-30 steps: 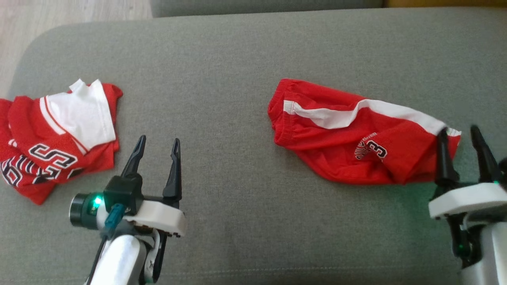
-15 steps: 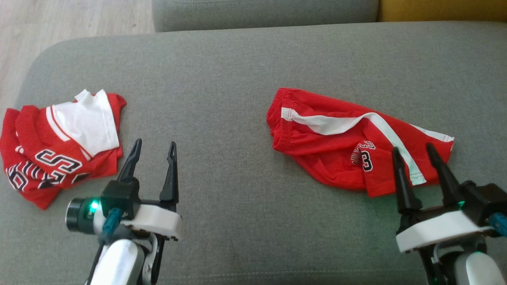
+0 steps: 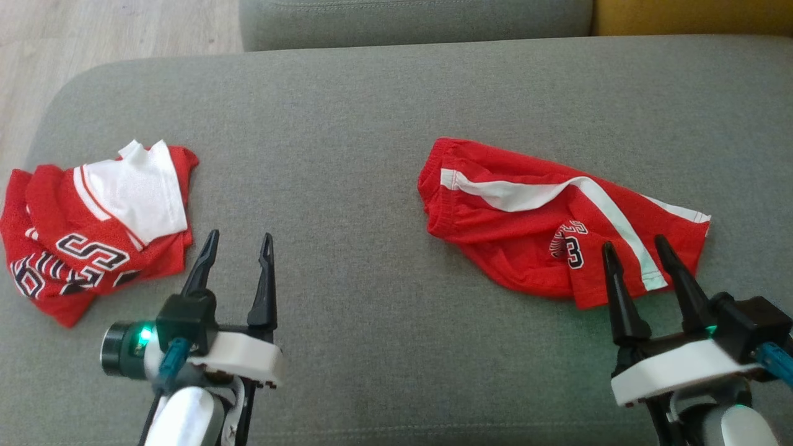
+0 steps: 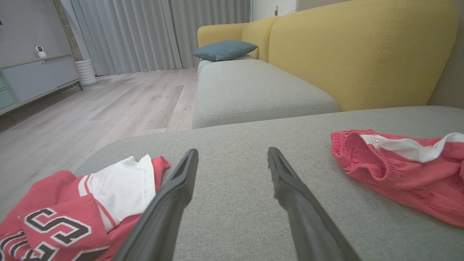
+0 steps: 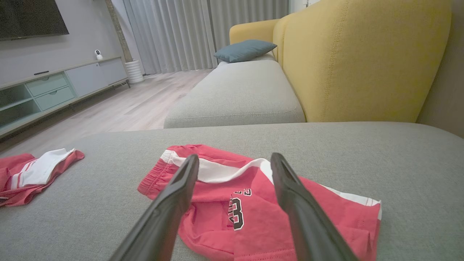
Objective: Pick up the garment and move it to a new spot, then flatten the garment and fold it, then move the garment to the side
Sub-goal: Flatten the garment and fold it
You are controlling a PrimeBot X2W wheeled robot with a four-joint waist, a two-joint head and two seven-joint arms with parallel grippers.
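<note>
The garment, a pair of red shorts (image 3: pixel 526 229) with a white side stripe and a number print, lies crumpled on the right half of the grey cushion (image 3: pixel 359 155). It also appears in the left wrist view as red shorts (image 4: pixel 398 174) at the right, and under my right fingers as shorts (image 5: pixel 253 206). My right gripper (image 3: pixel 633 243) is open, its tips over the shorts' near hem, with nothing between them (image 5: pixel 235 156). My left gripper (image 3: pixel 240 235) is open over bare cushion (image 4: pixel 232 150), just right of a red jersey.
A crumpled red and white jersey (image 3: pixel 93 235) lies at the cushion's left end, close to its rounded edge and the wooden floor (image 3: pixel 93 31). Another grey seat (image 4: pixel 250 87) and a yellow backrest (image 5: pixel 362 58) stand beyond. A blue pillow (image 5: pixel 244 50) lies further back.
My right gripper has left the shorts' right end and drawn back left and toward me, open. That leg end now lies flat. The head camera shifted slightly. The left arm barely moved.
</note>
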